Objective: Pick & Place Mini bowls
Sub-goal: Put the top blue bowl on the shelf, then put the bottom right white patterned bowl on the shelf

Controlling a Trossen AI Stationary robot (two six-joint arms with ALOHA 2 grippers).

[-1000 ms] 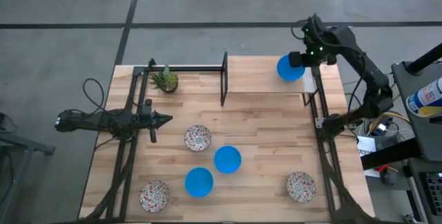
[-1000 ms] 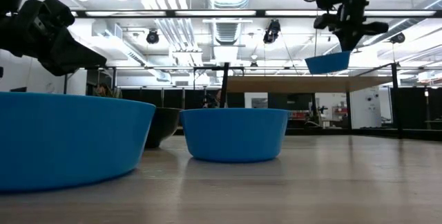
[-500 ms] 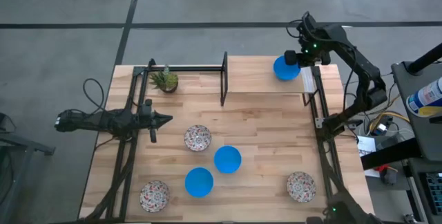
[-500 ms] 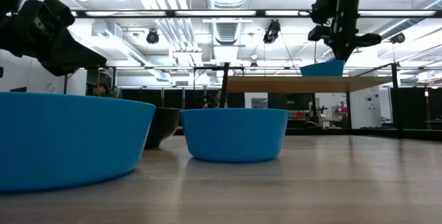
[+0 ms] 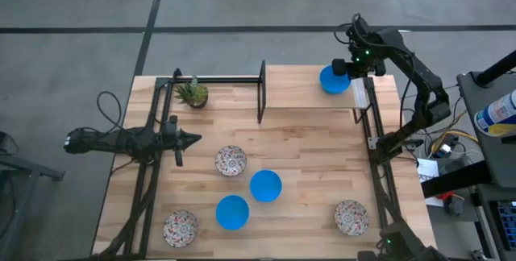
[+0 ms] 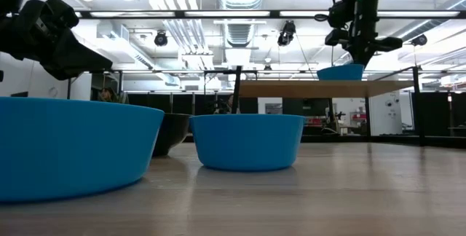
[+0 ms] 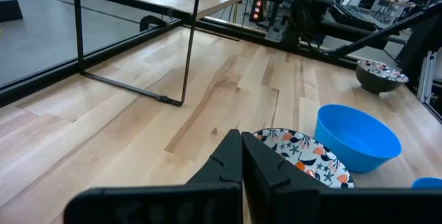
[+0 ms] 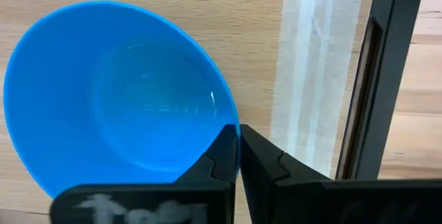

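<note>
My right gripper [image 5: 347, 69] is at the table's far right, over a raised wooden shelf [image 5: 298, 90], shut on a plain blue mini bowl [image 5: 331, 80]. The low view shows that bowl [image 6: 341, 71] down at the shelf top. On the table's near half stand two more blue bowls [image 5: 265, 186] [image 5: 232, 212] and three floral bowls [image 5: 230, 161] [image 5: 180, 227] [image 5: 351, 217], each on its base. My left gripper [image 5: 193, 139] waits shut at the table's left. It points at the nearest floral bowl [image 7: 304, 158]. My right gripper pinches the blue bowl's rim [image 8: 233, 128] on the side toward the table's right. One finger [image 8: 219, 156] is inside the bowl and the other outside. The fingers come from above, pointing down. The bowl's base is at the shelf top, slightly tilted.
A small potted plant [image 5: 193, 93] stands at the far left beside a black metal frame [image 5: 261, 92]. The shelf's black posts and a strip of pale tape [image 8: 314, 72] lie right of the held bowl. Bare wood shows between the shelf and the near bowls.
My right gripper has come down and slightly toward the table's left with the blue bowl, bringing it from clear above the shelf down to the shelf top. In the last half second it has hardly moved. It has stayed shut on the bowl.
</note>
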